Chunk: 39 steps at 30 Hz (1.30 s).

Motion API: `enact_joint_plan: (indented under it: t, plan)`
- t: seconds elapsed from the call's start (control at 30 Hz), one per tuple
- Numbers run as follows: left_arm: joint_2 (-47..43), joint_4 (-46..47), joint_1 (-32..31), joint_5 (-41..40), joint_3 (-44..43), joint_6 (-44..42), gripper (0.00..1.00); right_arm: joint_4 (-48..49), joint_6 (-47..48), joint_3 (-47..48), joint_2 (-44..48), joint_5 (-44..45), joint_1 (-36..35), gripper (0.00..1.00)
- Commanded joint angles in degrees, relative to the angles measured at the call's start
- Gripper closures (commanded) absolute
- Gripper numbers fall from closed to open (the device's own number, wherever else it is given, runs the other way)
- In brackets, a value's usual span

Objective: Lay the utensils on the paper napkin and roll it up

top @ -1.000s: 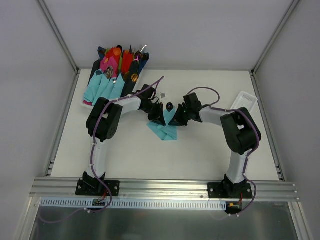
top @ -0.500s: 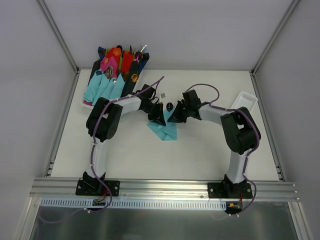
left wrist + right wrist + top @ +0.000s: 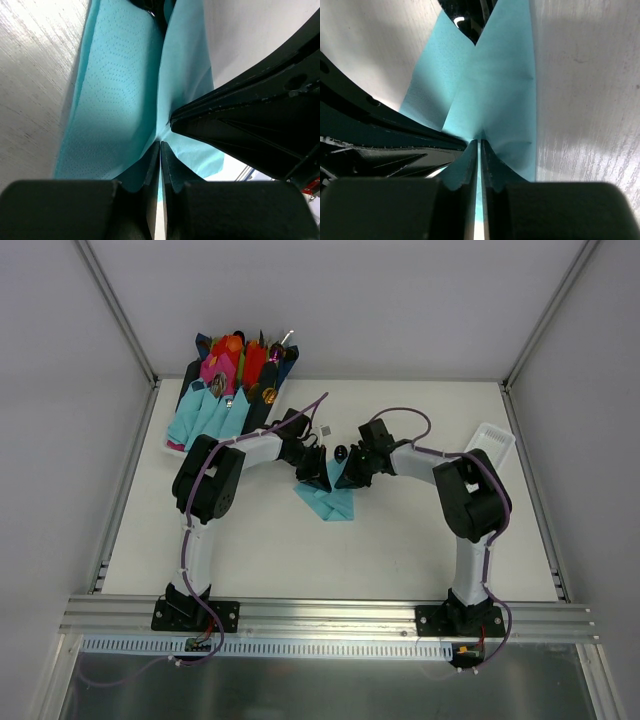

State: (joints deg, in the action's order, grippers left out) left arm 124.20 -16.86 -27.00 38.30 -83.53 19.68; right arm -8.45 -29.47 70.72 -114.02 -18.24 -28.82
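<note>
The teal paper napkin [image 3: 330, 502] lies mid-table, its far part lifted between my two grippers. My left gripper [image 3: 316, 470] is shut on one fold of it, seen close in the left wrist view [image 3: 160, 144] with teal paper [image 3: 120, 95] spreading away. My right gripper [image 3: 352, 470] is shut on the facing fold [image 3: 479, 142], the teal sheet [image 3: 495, 85] rising from its tips. The two grippers are almost touching. A small dark oval spoon bowl [image 3: 340, 452] shows just behind the napkin; the rest of the utensils is hidden under paper and grippers.
A heap of pink, red, navy and teal napkin rolls with cutlery [image 3: 228, 380] lies at the back left. A white tray [image 3: 490, 444] stands at the right edge. A small grey square [image 3: 326, 430] lies behind the grippers.
My right gripper has hardly moved. The left arm has barely moved.
</note>
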Motion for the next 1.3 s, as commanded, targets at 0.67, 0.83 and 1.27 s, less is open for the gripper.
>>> enact_joint_plan:
  t: [0.67, 0.83, 1.27]
  plan:
    - [-18.3, -0.2, -2.5, 5.8, 9.9, -5.5, 0.90, -4.6, 1.8, 1.6, -2.3, 0.4, 0.1, 0.88]
    - [-18.5, 2.9, -4.2, 4.9, 14.9, -2.3, 0.93, -4.4, 1.2, 1.6, -2.4, -0.1, 0.2, 0.88]
    - [-12.8, 4.5, -8.1, 2.0, 13.7, 0.4, 0.94, -4.0, 0.7, 1.4, -2.3, -0.8, 0.3, 0.89]
